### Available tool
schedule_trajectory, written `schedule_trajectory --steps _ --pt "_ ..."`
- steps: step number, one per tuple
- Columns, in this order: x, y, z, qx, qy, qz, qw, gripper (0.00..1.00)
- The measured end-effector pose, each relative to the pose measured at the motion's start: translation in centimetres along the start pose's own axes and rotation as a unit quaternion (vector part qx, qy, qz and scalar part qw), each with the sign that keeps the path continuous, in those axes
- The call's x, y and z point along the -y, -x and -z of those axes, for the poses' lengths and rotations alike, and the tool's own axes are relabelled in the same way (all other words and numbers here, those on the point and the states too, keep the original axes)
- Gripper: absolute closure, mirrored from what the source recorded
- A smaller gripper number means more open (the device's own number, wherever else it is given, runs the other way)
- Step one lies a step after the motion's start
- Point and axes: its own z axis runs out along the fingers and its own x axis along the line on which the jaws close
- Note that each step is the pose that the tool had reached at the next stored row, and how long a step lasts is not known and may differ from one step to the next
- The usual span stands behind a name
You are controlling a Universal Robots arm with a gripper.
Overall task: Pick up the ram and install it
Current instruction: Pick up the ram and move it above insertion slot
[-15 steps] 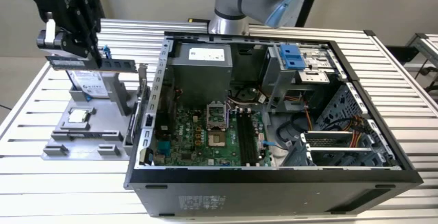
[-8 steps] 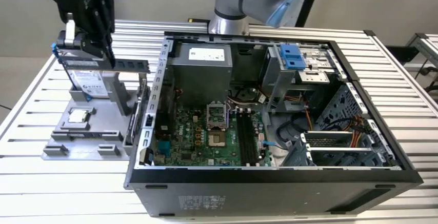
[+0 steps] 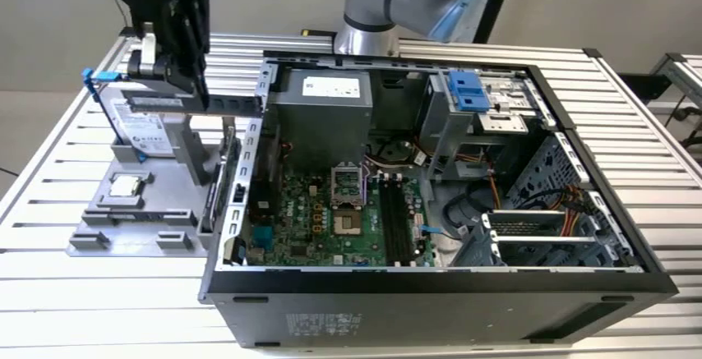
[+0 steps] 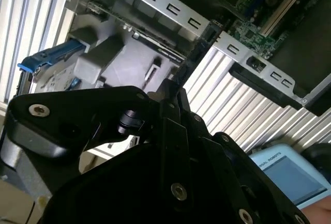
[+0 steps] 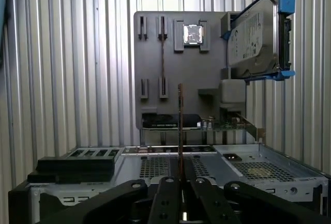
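The gripper (image 5: 180, 181) is clamped on the ram (image 5: 180, 125), which it holds edge-on in the air above the grey holder tray (image 5: 155, 53). The ram's free end is near the open computer case's (image 3: 439, 287) wall rim. Bare ribbed table (image 3: 88, 293) lies around the tray.

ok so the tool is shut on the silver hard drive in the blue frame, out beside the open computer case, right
Not the hard drive. In the first wrist view the tool is shut on the long, thin dark green ram stick; the silver hard drive in the blue frame stands in the grey parts holder. The place, beside the open computer case, is right.
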Motion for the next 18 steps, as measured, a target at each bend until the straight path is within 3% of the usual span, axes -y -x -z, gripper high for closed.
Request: schedule_trajectory --steps 18 --pt "5.04 0.19 0.12 -0.0001 0.0014 0.0 1.0 1.0"
